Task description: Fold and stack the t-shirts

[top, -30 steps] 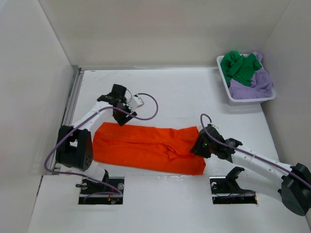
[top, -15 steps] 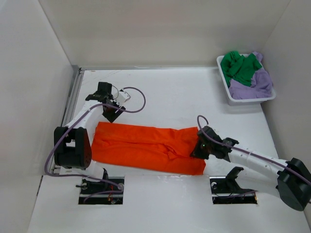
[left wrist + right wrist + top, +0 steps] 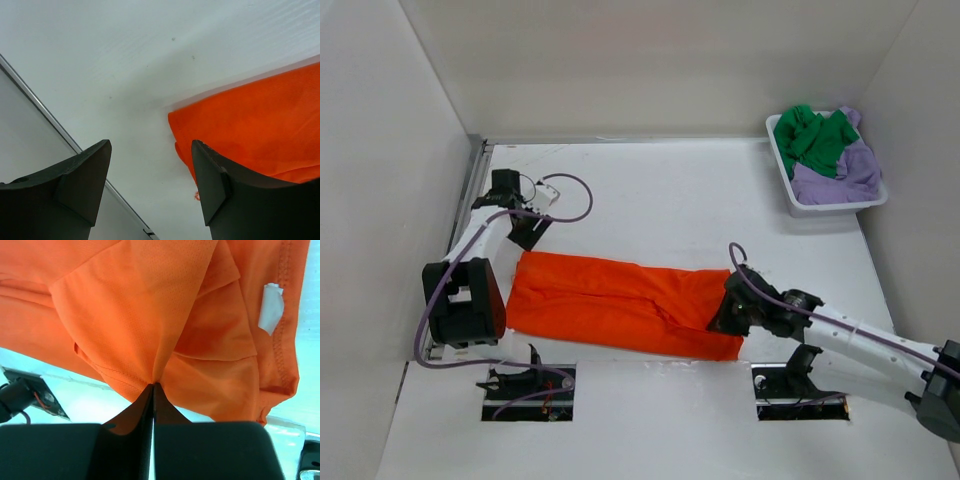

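The orange t-shirt (image 3: 620,305) lies in a long folded band across the near part of the table. My right gripper (image 3: 725,315) is at its right end, shut on a pinch of the orange cloth (image 3: 150,305), which rises in a ridge from the closed fingertips (image 3: 153,385). My left gripper (image 3: 525,235) hovers open just beyond the shirt's far-left corner (image 3: 250,120), nothing between its fingers (image 3: 151,145). The green t-shirt (image 3: 815,140) and the lavender t-shirt (image 3: 840,175) lie crumpled in the basket.
The white basket (image 3: 835,207) stands at the far right against the wall. A metal rail (image 3: 470,200) runs along the table's left edge, close to my left gripper. A white label (image 3: 271,307) shows on the orange shirt's hem.
My right gripper has shut on the orange shirt's right end. My left arm has swung left and back, off the shirt toward the rail, still open.
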`<state>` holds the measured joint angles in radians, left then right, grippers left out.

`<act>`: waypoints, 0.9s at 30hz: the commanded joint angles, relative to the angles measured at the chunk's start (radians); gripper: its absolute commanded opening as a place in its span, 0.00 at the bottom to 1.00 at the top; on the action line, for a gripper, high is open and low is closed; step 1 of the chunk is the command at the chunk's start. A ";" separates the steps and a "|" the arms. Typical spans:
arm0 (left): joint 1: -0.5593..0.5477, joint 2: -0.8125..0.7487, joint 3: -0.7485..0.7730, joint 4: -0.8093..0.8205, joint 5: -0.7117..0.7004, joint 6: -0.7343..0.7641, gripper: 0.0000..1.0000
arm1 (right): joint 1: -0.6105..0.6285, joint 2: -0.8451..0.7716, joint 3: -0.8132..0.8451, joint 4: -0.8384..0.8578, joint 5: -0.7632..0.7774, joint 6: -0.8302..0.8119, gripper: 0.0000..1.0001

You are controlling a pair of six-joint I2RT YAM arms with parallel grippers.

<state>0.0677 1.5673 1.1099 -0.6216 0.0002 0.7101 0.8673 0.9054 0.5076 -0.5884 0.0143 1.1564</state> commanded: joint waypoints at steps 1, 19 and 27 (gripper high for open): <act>0.028 0.023 0.014 0.031 -0.002 0.035 0.64 | 0.011 0.016 -0.014 0.005 -0.004 0.040 0.04; 0.122 0.146 0.074 0.049 -0.005 0.011 0.66 | -0.424 0.153 0.201 0.077 0.145 -0.357 0.65; 0.123 0.174 0.056 0.046 -0.016 0.012 0.62 | -0.509 0.507 0.344 0.157 0.013 -0.506 0.70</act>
<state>0.1890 1.7599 1.1534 -0.5873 -0.0196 0.7193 0.3424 1.3422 0.7845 -0.4881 0.0929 0.7422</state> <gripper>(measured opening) 0.628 0.701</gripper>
